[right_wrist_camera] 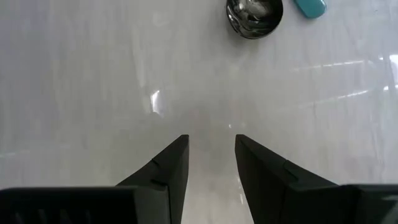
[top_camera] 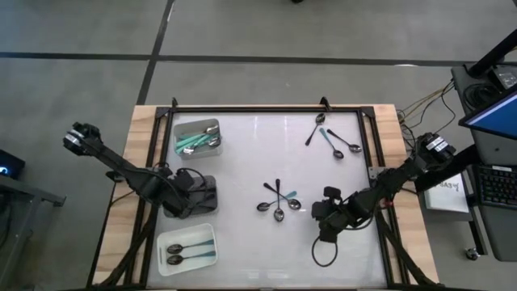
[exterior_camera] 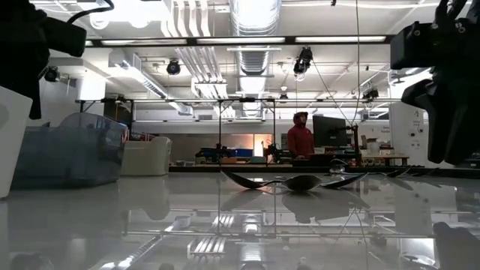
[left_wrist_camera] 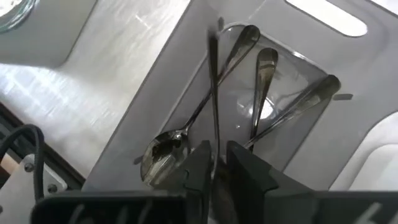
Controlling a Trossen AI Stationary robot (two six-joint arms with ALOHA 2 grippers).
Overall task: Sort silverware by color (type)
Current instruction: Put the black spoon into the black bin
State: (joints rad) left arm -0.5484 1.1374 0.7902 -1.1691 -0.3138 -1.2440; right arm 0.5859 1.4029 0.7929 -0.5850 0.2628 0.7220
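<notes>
A: Left gripper [left_wrist_camera: 214, 171]?

B: Pinched narrow on a thin spoon [left_wrist_camera: 213, 93], handle up through the jaws, right over the grey tray [left_wrist_camera: 168, 62]. Three silver spoons [left_wrist_camera: 261, 81] lying inside already, handles fanned and crossing.

A: Right gripper [right_wrist_camera: 211, 146]?

B: Part open, holding nothing, low over bare table [right_wrist_camera: 93, 93]. Spoon cluster [top_camera: 277, 202] just ahead, toward table centre (nearer this arm than the left).

A: Axis?

B: Crossed heap, handles splayed outward, so no single line. Nearest bits: shiny bowl [right_wrist_camera: 254, 14] and teal handle tip [right_wrist_camera: 309, 6], dead ahead and slightly off to one side. Probably needs wrist rotation before pinching.
</notes>
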